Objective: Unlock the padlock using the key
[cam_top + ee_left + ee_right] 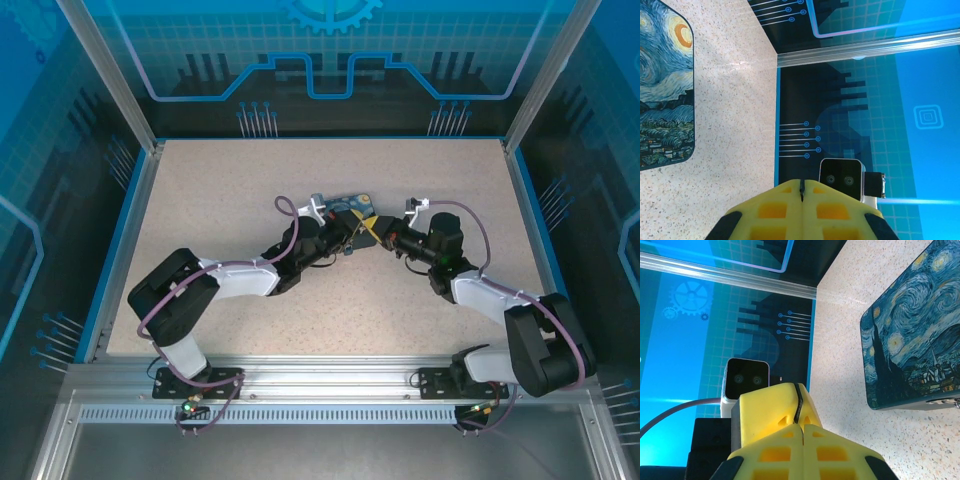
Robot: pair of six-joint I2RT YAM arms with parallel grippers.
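My two grippers meet tip to tip over the middle of the table, above the dark-blue Starry Night box [345,206]. The left gripper [360,226] [801,183] is shut, with a thin dark line between its yellow fingers. My right gripper [380,233] [802,426] is shut too and sits right against the left gripper [797,387]. I cannot make out the key; whether that dark line is the key, I cannot tell. A small silvery bit [955,402] sticks out at the box's [912,335] lower edge, too cut off to call the padlock.
The box [665,85] lies flat on the speckled table [230,190]. Blue walls with a metal rail [865,50] stand behind the table. Each wrist camera faces the other [841,177] [745,380]. Cables loop over both arms.
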